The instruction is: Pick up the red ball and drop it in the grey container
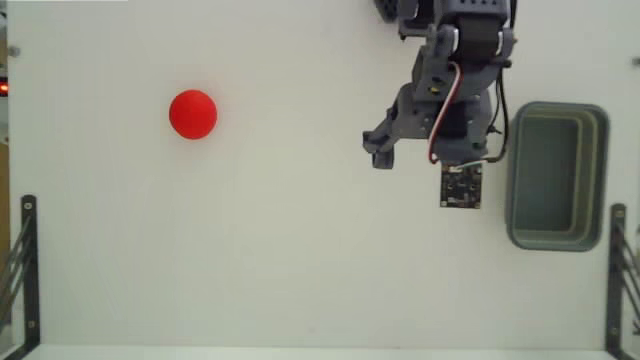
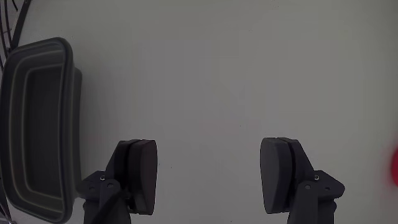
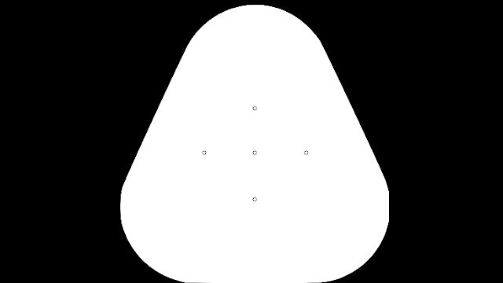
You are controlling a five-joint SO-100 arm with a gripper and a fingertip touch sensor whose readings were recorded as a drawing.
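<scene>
The red ball lies on the white table at the left of the fixed view, far from the arm. Only a red sliver of it shows at the right edge of the wrist view. The grey container stands at the right edge of the table, its hollow empty; in the wrist view the container is at the left. My gripper hangs above the table just left of the container, open wide. In the wrist view the gripper has nothing between its fingers.
Black metal brackets stand at the lower left corner and the lower right corner of the table. The arm's body enters from the top right. Bare white tabletop lies between ball and gripper.
</scene>
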